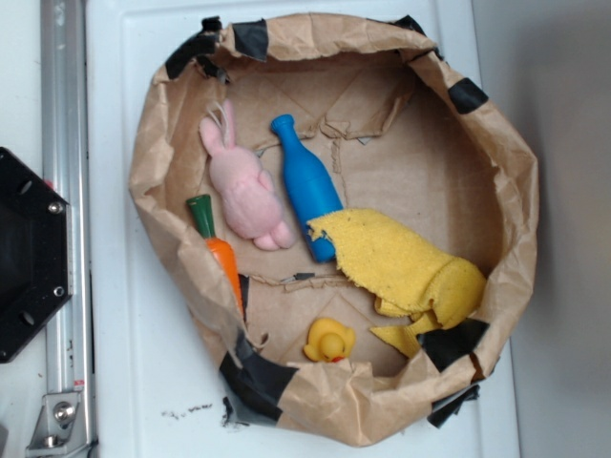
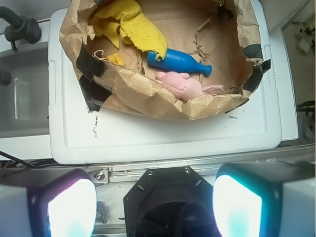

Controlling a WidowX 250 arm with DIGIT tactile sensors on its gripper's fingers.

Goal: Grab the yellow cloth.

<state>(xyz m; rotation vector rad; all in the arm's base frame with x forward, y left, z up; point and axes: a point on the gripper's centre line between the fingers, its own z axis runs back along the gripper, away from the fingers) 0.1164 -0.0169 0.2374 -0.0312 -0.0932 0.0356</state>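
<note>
The yellow cloth [image 1: 406, 267] lies crumpled at the right of the brown paper basin [image 1: 153, 162], its ragged corner over the base of a blue bottle [image 1: 307, 183]. In the wrist view the yellow cloth [image 2: 131, 22] shows at the top left of the paper basin [image 2: 148, 96]. My gripper [image 2: 154, 205] hangs open over the black robot base [image 2: 168, 197], well short of the basin, with nothing between its glowing fingers [image 2: 69, 207]. The exterior view does not show the gripper.
A pink plush rabbit [image 1: 246, 186], an orange carrot [image 1: 218, 250] and a small yellow duck [image 1: 329, 341] lie in the basin. Pink rabbit [image 2: 182, 85] and blue bottle [image 2: 180, 61] show from the wrist. The basin rests on a white lid [image 2: 163, 136]; a metal rail [image 1: 65, 191] runs left.
</note>
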